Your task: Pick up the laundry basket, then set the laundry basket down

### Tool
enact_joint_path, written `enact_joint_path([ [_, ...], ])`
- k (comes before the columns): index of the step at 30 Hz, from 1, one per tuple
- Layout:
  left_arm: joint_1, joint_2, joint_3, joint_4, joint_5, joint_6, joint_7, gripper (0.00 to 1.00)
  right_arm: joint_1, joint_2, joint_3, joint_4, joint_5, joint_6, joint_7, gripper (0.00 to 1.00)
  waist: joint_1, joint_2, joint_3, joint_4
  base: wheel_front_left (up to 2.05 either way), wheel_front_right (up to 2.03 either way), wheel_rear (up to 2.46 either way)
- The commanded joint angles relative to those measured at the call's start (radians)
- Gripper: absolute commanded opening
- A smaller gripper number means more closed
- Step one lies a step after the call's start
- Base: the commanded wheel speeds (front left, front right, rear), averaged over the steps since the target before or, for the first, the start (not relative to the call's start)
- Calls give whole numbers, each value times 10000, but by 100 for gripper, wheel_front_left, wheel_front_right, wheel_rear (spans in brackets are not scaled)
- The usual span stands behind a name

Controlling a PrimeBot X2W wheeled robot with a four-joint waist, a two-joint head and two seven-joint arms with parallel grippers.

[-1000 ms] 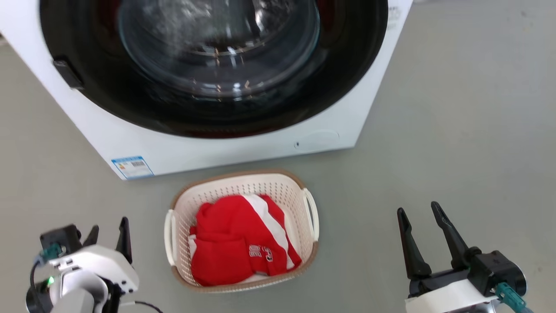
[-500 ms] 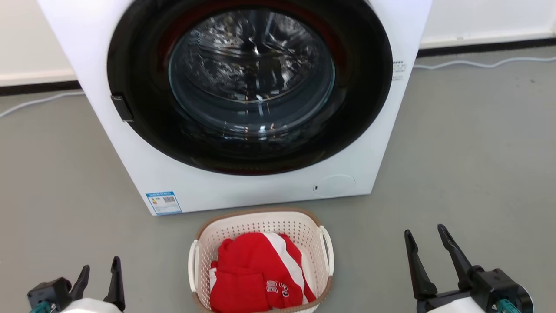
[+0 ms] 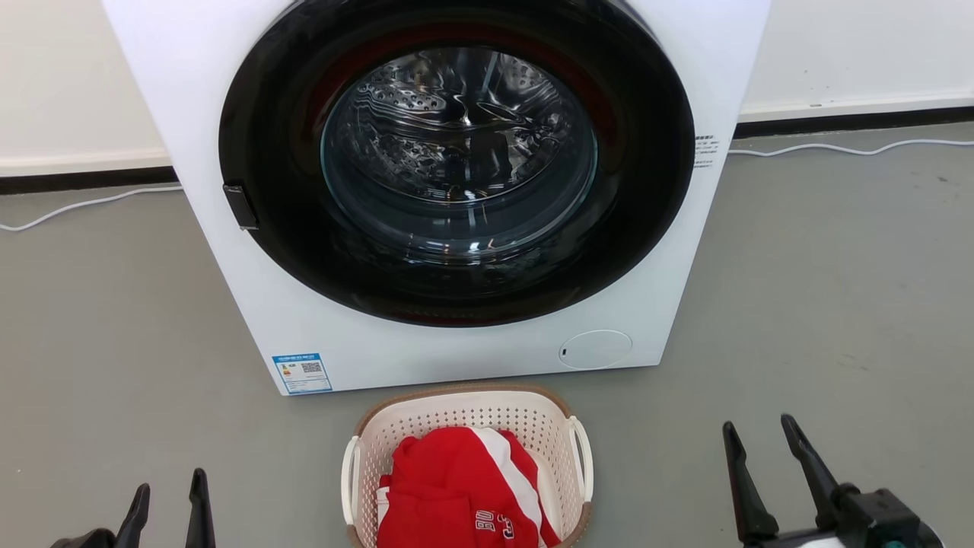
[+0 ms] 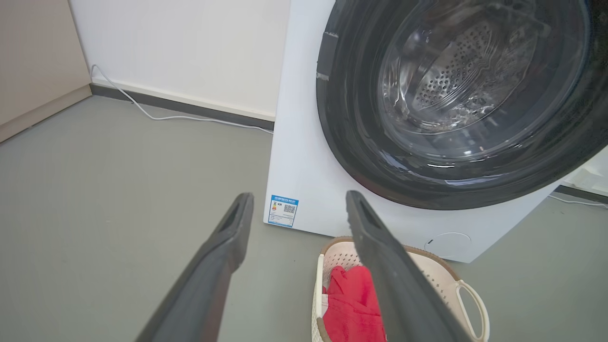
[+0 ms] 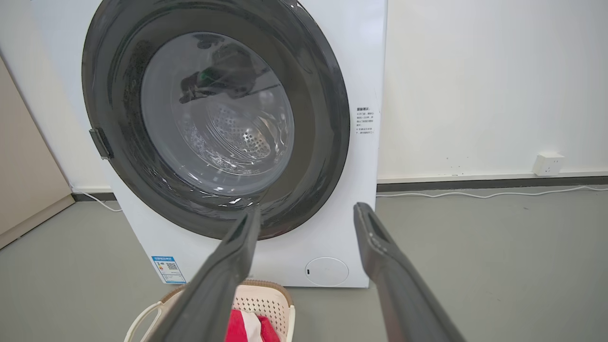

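The laundry basket (image 3: 456, 415), cream-white and perforated with a brown rim, stands on the grey floor just before the washing machine, at the bottom centre of the head view. Red-and-white clothing (image 3: 464, 487) fills it. White loop handles (image 3: 581, 458) stick out on both sides. My left gripper (image 3: 169, 493) is open at the lower left, well left of the basket. My right gripper (image 3: 759, 432) is open at the lower right, well right of it. Both are empty. The left wrist view has the basket (image 4: 439, 273) low at right, partly behind a finger (image 4: 380, 256); the right wrist view has it (image 5: 266, 297) at the bottom.
A white front-loading washing machine (image 3: 624, 289) with a shut dark round door (image 3: 456, 160) stands right behind the basket. White cables (image 3: 837, 148) run along the skirting on both sides. A wall socket (image 5: 546, 164) sits at the right. Grey floor spreads left and right.
The whole head view has tilted upward, so machine and basket sit lower in the picture and the grippers have slid toward the bottom edge. The basket stays on the floor; both grippers remain open.
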Motion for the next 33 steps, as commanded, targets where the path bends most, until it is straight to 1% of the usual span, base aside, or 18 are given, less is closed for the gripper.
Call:
enact_joint_path([
  [1, -81, 128, 436, -505, 101, 64, -62, 100, -116, -56, 144, -239, -163, 46, 2, 100, 0, -1, -29, -25, 0, 0, 0],
  [7, 397, -21, 560, -1088, 194, 47, -62, 100, 34, -56, -19, -259, -231, 46, -2, 100, 0, -1, -107, -32, 0, 0, 0],
  [21, 842, -169, 503, -1608, 234, 203, -27, 100, 211, -56, -167, -316, -326, 46, 43, 100, 0, -1, -275, 226, 0, 0, 0],
  [22, 873, -152, 469, -1629, 226, 183, 37, 0, 215, -56, -165, -330, -353, 46, 46, 0, 0, -1, -282, 244, 0, 0, 0],
  [23, 1125, -282, 204, -1252, 145, 130, 60, 0, 437, 10, -333, 60, -306, -2, 81, 0, 0, -1, -279, 237, 0, 0, 0],
  [26, 1147, -439, 202, -879, 106, 128, 110, 0, 448, 42, -285, 398, -265, -15, 95, 0, 1, -1, -279, 238, 0, 0, 0],
  [29, 1038, -454, 231, -834, -182, 112, 229, 0, 375, 40, -301, 423, 117, -14, 186, 0, 5, -1, -268, 241, 0, 0, 0],
  [32, 971, -469, 223, -843, -491, 95, 321, 0, 325, 37, -315, 417, 501, -12, 275, 0, 22, -1, -270, 245, 0, 0, 0],
  [33, 954, -474, 216, -848, -595, 90, 348, 0, 310, 36, -318, 416, 628, -12, 303, 0, 22, -1, -269, 246, 0, 0, 0],
])
